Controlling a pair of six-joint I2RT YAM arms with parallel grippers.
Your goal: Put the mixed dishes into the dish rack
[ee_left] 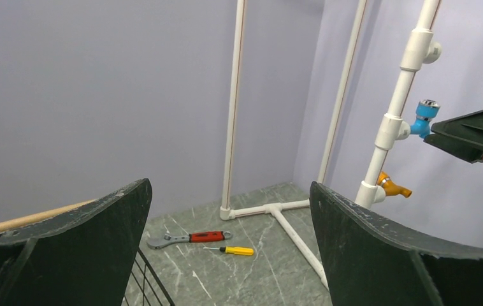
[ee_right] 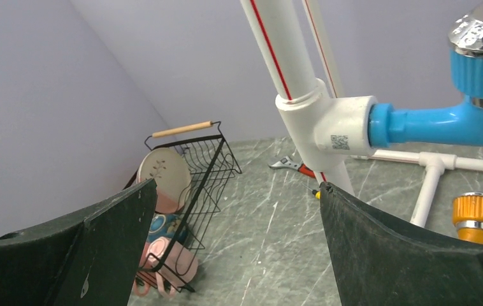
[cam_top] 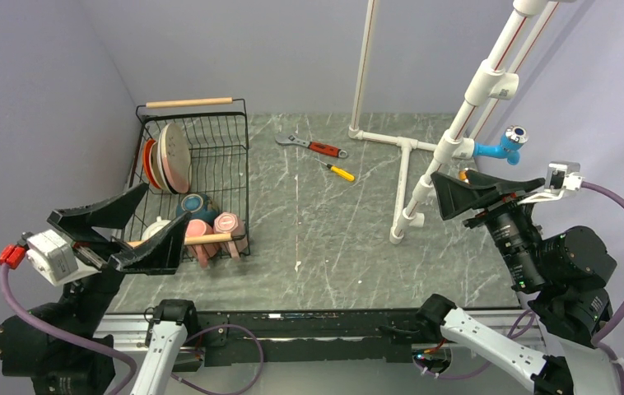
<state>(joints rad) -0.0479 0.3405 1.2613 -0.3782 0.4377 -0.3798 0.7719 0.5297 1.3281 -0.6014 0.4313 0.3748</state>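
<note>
Holding left gripper (cam_top: pixel 165 202) and right gripper (cam_top: pixel 440 197) agape, empty, apparently wrapping up beside the loaded upper-left dish rack (cam_top: pixel 210 136), needing only a final check.

White mug (cam_top: pixel 157 228) half behind the left tool (cam_top: pixel 165 202), orange-red plate (cam_top: pixel 146 161) mostly behind the larger plate (cam_top: pixel 175 156).

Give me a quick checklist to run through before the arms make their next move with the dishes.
1. Left gripper open and empty: ok.
2. Right gripper open and empty: ok.
3. Plates standing inside the dish rack: ok.
4. Bowl and pink mugs inside the rack: ok.
5. White mug properly seated: cannot tell, the left gripper partly hides it.
6. Dishes outside the rack: none seen, only the wrench and screwdriver: ok.
</note>
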